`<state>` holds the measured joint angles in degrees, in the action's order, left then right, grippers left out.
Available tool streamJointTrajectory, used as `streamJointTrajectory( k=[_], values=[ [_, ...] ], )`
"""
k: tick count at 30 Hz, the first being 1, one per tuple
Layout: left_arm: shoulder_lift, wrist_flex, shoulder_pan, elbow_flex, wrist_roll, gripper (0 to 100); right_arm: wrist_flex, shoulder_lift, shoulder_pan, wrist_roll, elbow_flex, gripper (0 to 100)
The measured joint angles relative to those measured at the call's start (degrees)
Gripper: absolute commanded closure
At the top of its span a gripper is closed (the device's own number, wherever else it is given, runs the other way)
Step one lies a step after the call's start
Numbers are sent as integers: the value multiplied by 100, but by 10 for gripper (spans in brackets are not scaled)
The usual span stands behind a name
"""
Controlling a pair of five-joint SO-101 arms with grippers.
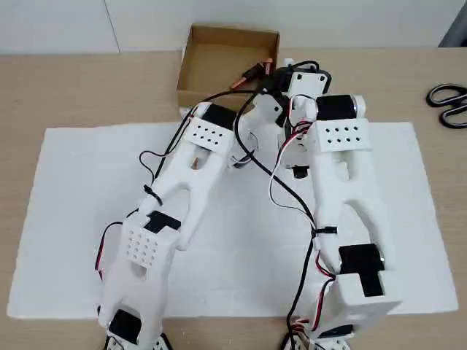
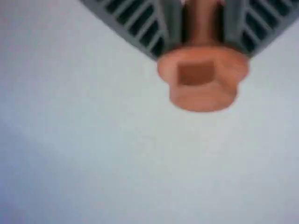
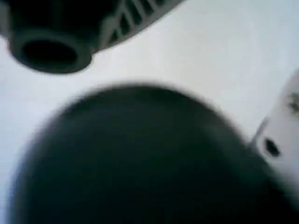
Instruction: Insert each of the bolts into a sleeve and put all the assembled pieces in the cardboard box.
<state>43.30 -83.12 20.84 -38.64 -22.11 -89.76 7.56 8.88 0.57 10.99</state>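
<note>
My left gripper [image 2: 202, 21] is shut on an orange bolt [image 2: 202, 79]. The bolt's flanged head with a square recess sticks out from between the grey ribbed fingers [image 2: 135, 28], above the white mat. My right gripper [image 3: 70, 18] is shut on a black sleeve [image 3: 49, 51], whose open round end faces the camera. A large dark blurred shape [image 3: 135, 158] hides much of the right wrist view. In the high view both arms meet just in front of the cardboard box [image 1: 195, 55], which holds an orange and black assembled piece [image 1: 252, 73].
A white mat [image 1: 87, 197] covers the wooden table. Scissors [image 1: 449, 102] lie at the far right edge. Black and red cables [image 1: 284, 193] hang between the two arms. The other arm's white body [image 3: 285, 121] shows in the right wrist view.
</note>
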Motion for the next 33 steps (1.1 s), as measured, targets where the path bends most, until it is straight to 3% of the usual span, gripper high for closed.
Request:
streamJointTrajectory(
  k=[10, 22, 28, 33],
  values=[
    [9, -1530, 0, -1442, 738, 995, 132, -35, 0, 18, 62, 995],
    [-88, -1626, -88, -1521, 2101, 995, 273, -53, 9, 18, 70, 995],
    [-1240, -1626, -105, -527, 2286, 995, 308, -53, 9, 26, 70, 995],
    [-2338, -1626, -167, 1231, 2400, 995, 316, -53, 18, 26, 70, 995]
  ],
)
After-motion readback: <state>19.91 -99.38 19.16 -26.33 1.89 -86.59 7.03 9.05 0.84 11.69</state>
